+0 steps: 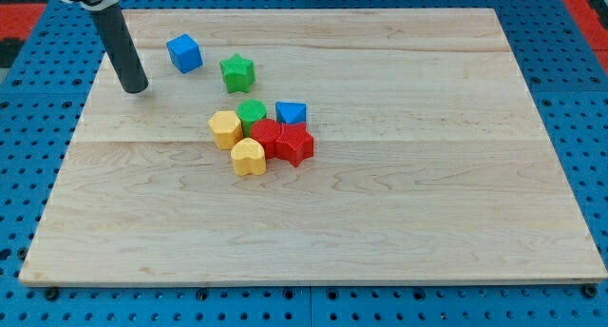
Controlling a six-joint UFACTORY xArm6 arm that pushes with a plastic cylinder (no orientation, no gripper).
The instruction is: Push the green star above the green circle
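The tool [136, 87] was a bare rod with nothing to clench or release; its end rested on the worktop [399, 222], touching no block. The blue cube [184, 53] sat just to its right and slightly toward the view's top. Farther right, beyond the cube, stood the green star [237, 72]. The green circle [252, 112] lay to the tool's right and lower in the view, packed against a yellow block [225, 129], a red block [267, 136], a red star [294, 144], a blue block [291, 112] and a yellow heart [249, 157].

The star already stood close above the circle, only a little to its left. The main risk, as I judged it, was a straight rightward sweep catching the blue cube first and driving it into the star. An over-long push could send the star past the circle, or down into the cluster, scattering it.
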